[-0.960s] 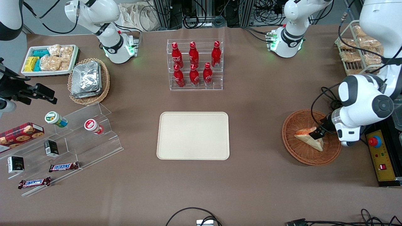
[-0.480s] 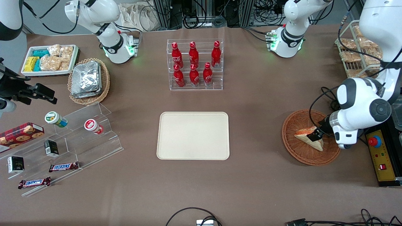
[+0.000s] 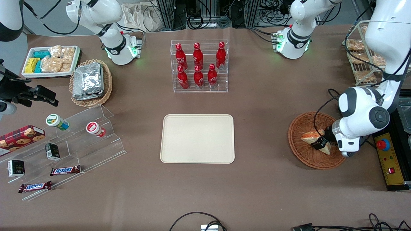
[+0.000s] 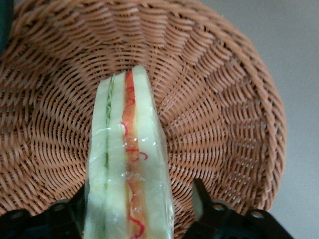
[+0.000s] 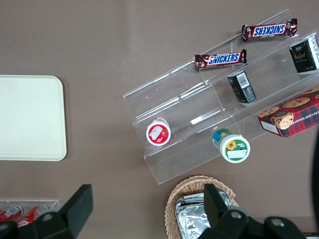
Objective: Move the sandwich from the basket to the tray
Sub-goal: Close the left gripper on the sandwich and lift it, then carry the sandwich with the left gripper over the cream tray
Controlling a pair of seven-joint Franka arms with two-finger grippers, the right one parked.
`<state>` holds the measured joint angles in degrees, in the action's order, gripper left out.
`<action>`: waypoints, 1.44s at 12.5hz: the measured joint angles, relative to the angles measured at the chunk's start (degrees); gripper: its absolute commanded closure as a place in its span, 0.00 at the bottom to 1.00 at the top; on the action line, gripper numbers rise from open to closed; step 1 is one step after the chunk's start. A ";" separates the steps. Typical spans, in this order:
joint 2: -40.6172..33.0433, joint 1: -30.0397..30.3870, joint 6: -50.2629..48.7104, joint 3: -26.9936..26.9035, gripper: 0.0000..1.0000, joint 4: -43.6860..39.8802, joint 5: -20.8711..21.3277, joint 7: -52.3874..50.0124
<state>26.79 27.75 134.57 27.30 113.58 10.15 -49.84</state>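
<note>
The sandwich (image 3: 309, 137), a plastic-wrapped white-bread wedge with red and green filling, lies in the reddish-brown wicker basket (image 3: 300, 156) toward the working arm's end of the table. In the left wrist view the sandwich (image 4: 127, 164) stands on edge on the basket's weave (image 4: 214, 114). My gripper (image 4: 134, 214) is down in the basket, open, with one black finger on each side of the sandwich's wide end; a strip of wicker shows between one finger (image 4: 199, 199) and the bread. In the front view the gripper (image 3: 319, 143) sits over that end. The cream tray (image 3: 197, 138) lies bare at the table's middle.
A clear rack of red bottles (image 3: 199, 65) stands farther from the front camera than the tray. A yellow control box with a red button (image 3: 387, 157) lies beside the basket at the table's end. A wire rack of snack packets (image 3: 361, 59) stands near the working arm.
My gripper has moved down and nearer the front camera, and its fingers now straddle the sandwich's wide end. The sandwich and basket have barely shifted.
</note>
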 measured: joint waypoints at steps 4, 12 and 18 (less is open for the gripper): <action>-0.14 -2.50 -2.10 0.21 1.00 -0.95 6.45 -2.12; -1.15 -4.26 -26.56 11.33 1.00 -17.71 6.63 -2.17; 1.66 -19.62 -28.91 15.37 0.99 -23.57 6.69 -1.81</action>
<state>28.45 8.12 105.66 42.67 90.01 16.84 -51.64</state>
